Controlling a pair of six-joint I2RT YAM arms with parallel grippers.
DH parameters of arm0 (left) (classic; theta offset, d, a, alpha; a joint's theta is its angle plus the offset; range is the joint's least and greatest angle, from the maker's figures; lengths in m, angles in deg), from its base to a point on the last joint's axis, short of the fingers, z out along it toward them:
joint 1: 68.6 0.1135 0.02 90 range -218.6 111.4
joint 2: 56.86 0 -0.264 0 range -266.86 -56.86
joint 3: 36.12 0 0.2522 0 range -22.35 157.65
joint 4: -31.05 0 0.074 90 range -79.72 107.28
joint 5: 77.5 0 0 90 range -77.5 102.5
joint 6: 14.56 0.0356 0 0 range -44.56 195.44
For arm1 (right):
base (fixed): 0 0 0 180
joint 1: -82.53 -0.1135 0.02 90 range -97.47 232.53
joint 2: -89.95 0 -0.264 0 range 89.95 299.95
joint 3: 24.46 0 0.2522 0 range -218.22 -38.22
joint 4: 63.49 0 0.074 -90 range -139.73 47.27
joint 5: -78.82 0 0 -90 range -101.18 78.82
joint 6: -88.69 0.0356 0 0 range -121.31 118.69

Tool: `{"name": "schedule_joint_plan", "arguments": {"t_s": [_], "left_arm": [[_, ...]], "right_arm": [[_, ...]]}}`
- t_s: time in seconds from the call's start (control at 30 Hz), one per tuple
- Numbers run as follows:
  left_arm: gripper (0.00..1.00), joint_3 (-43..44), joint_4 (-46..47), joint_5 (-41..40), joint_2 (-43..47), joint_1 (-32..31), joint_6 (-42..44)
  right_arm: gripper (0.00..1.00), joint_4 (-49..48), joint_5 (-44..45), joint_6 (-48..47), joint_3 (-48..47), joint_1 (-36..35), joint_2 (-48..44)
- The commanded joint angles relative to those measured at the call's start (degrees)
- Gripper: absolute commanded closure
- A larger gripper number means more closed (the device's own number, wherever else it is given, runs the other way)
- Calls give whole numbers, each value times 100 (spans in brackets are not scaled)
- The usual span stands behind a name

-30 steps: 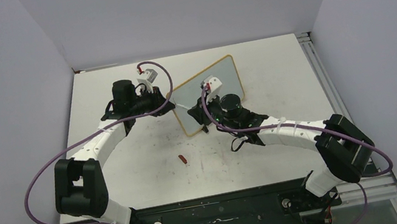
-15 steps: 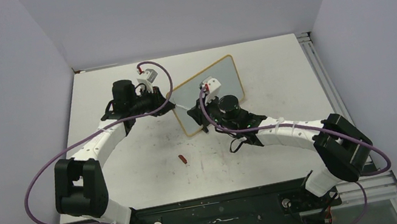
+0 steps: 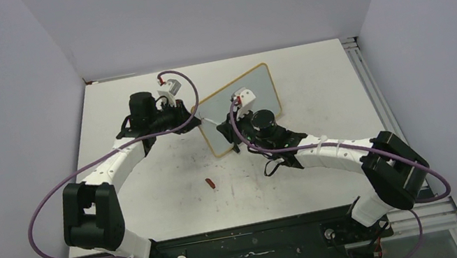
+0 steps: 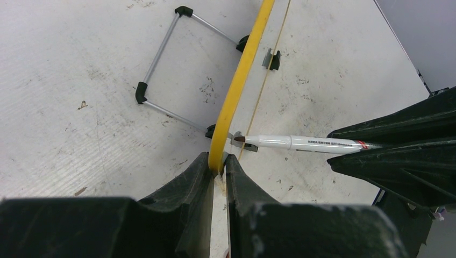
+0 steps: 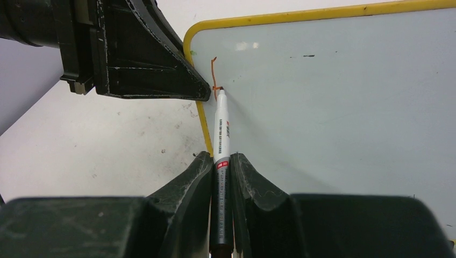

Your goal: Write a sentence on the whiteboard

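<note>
Well, start with the left gripper point(image 4: 216, 164). Its 2 fingers are nearly closed, pinching the yellow frame of the whiteboard point(image 4: 243, 64) between their tips. The board stands tilted on its wire stand point(image 4: 161, 51) beyond them. That pinch should be firm, I judge, since any press of the nib could rock the propped board backward.

Just right of those fingertips, the marker point(image 5: 221, 126) touches the glossy face close to the frame's left edge. The right gripper point(image 5: 221, 161) has its 2 fingers clamped round the marker's barrel, with the nib pointing straight out ahead of them. To do this step well, the nib wants light, even pressure and small strokes. It should work rightward, away from the left fingers, because the 2 grippers are very near each other.

As for the sentence point(image 5: 214, 72), only a beginning shows. It is 1 thin reddish-orange stroke, hooked at the top, with a short cross-tick at the nib just ahead of the right fingertips. No whole letter can be read. Right of it the face is bare, grey-white and shiny, apart from a few faint specks.
</note>
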Motion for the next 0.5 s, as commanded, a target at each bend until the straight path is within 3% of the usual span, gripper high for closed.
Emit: {"name": "schedule_joint_plan", "arguments": {"t_s": [0.0, 0.47], "left_arm": [[100, 142, -328, -40, 82, -88, 141], [100, 151, -354, -132, 90, -92, 124]], "right_arm": [[95, -223, 405, -9, -16, 4, -201], [95, -336, 39, -25, 136, -5, -502]]}}
